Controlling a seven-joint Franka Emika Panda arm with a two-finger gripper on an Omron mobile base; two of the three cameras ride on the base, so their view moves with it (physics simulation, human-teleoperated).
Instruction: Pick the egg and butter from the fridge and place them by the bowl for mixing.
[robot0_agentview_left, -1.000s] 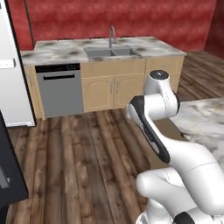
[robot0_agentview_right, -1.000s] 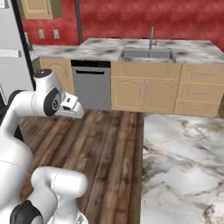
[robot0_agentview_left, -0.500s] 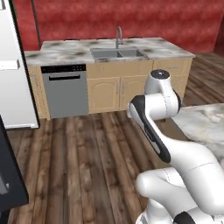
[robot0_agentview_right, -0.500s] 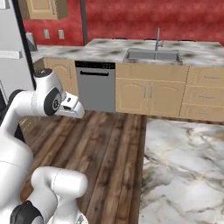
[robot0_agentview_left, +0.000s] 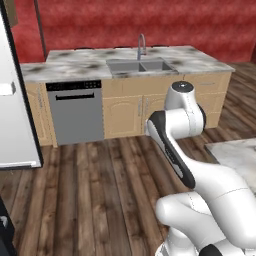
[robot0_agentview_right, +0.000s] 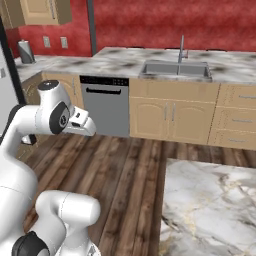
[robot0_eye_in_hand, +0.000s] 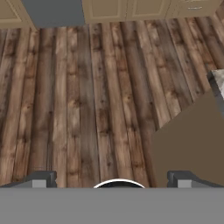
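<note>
Hand view: gripper (robot0_eye_in_hand: 109, 180) spread wide, empty (above bare floor); dishwasher (robot0_agentview_left: 15, 125) at eleven o'clock, nothing fetched yet.

- Red wall (robot0_agentview_left: 150, 25) runs behind the counter (robot0_agentview_left: 75, 62), which has a marbled grey-white top.
- Steel sink (robot0_agentview_left: 142, 66) with a faucet (robot0_agentview_left: 141, 46) is set into the counter.
- Grey dishwasher (robot0_agentview_left: 75, 112) sits under the counter, left of the sink, with tan cabinets (robot0_agentview_left: 125, 112) beside it.
- Dark plank floor (robot0_agentview_left: 90, 190) in front of the counter.
- Another marble top (robot0_agentview_right: 210, 205) nearer the camera, across the floor from the sink.
</note>
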